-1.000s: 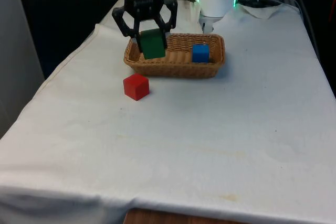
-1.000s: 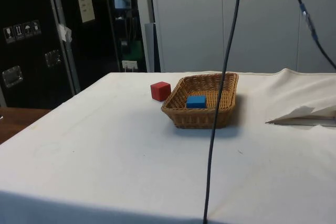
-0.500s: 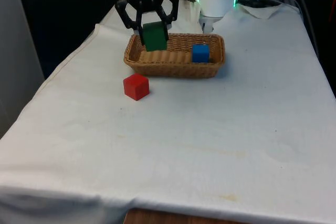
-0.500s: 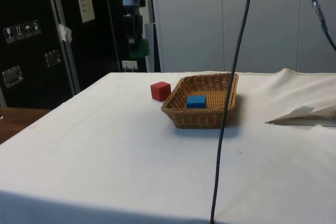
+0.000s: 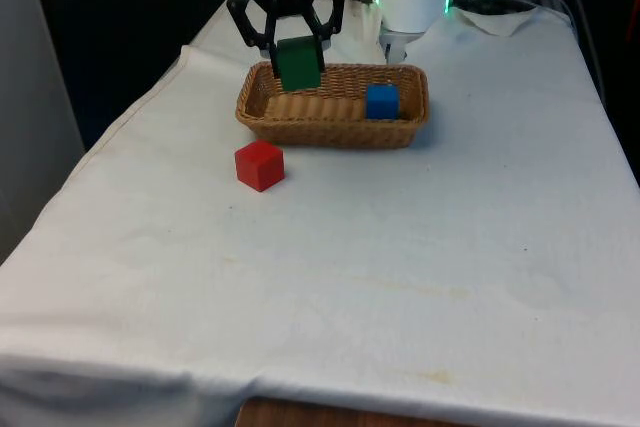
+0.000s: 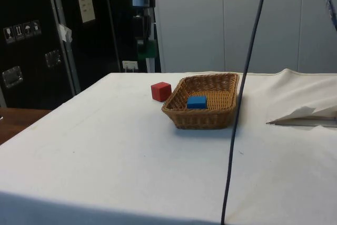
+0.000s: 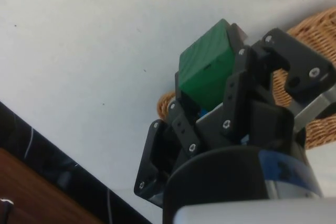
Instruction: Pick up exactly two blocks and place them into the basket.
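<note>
My gripper is shut on a green block and holds it in the air in front of the end of the wicker basket on the front view's left. From the side, the green block hangs high to the left of the basket. The wrist view has the green block between my fingers. A blue block lies inside the basket, also seen as the blue block. A red block sits on the cloth in front of the basket.
A crumpled fold of white cloth lies to the right of the basket in the side view. A dark cable hangs across that view. The table's edge on the front view's left runs close to the basket.
My gripper has shifted slightly towards the basket's far side with the green block still held. The blue and red blocks have not moved.
</note>
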Controlling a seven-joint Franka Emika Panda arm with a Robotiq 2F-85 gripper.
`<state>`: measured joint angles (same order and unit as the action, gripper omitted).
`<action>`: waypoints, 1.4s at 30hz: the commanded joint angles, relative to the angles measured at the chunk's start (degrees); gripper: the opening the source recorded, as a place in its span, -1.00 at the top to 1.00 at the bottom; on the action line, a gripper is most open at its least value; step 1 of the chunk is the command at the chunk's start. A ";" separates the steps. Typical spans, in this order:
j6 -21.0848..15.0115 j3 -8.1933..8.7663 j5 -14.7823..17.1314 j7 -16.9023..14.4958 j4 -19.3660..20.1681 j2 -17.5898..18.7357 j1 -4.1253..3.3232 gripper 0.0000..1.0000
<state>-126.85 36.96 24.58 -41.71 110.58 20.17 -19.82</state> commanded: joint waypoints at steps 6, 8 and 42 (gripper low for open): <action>-2.81 0.46 -1.95 0.92 2.92 -1.78 -0.80 0.98; -3.90 0.46 -2.86 1.20 4.47 -2.75 -0.86 0.98; -13.52 0.40 -8.88 6.82 16.56 -8.71 -0.46 0.98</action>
<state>-139.40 37.01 16.33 -35.75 126.74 11.46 -20.05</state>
